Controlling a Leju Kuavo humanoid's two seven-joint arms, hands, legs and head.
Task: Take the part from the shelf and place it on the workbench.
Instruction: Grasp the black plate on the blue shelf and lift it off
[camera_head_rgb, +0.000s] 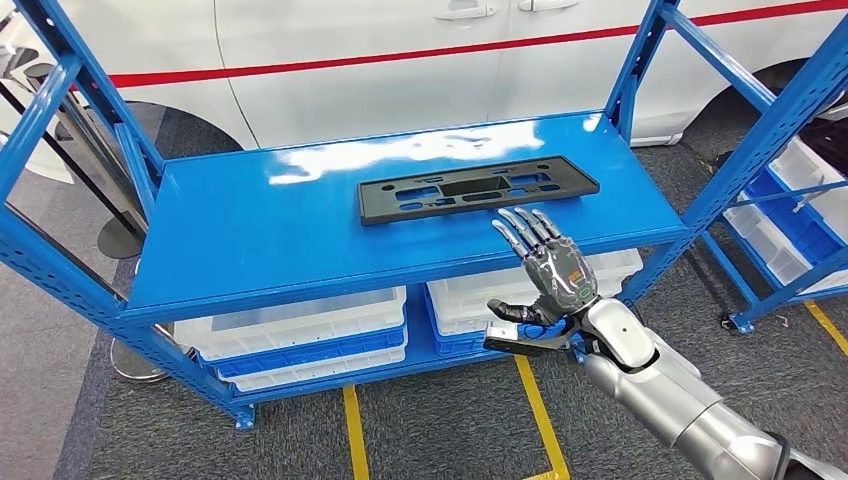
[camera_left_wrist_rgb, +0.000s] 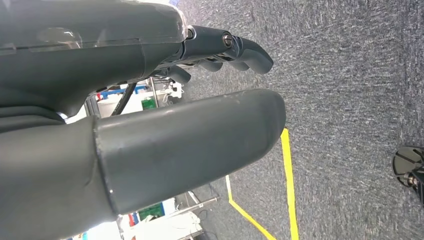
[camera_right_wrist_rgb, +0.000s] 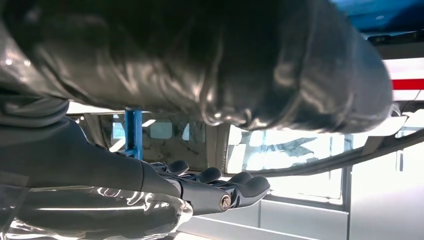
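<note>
A long flat black plastic part (camera_head_rgb: 477, 188) with several cut-outs lies on the blue top shelf (camera_head_rgb: 260, 240), toward its back right. My right hand (camera_head_rgb: 548, 268) is raised over the shelf's front edge, just in front of the part's right half, fingers straight and apart, holding nothing. In the right wrist view the thick thumb (camera_right_wrist_rgb: 280, 65) and dark fingers (camera_right_wrist_rgb: 225, 187) stand apart with nothing between them. The left hand (camera_left_wrist_rgb: 165, 100) hangs over grey carpet, thumb and fingers (camera_left_wrist_rgb: 240, 50) apart and empty.
Blue shelf uprights (camera_head_rgb: 40, 130) frame both sides. White and blue bins (camera_head_rgb: 300, 335) fill the lower shelf. A white vehicle with a red stripe (camera_head_rgb: 400, 50) stands close behind. A second blue rack (camera_head_rgb: 790, 210) is at the right. Yellow floor lines (camera_head_rgb: 535, 400) mark the carpet.
</note>
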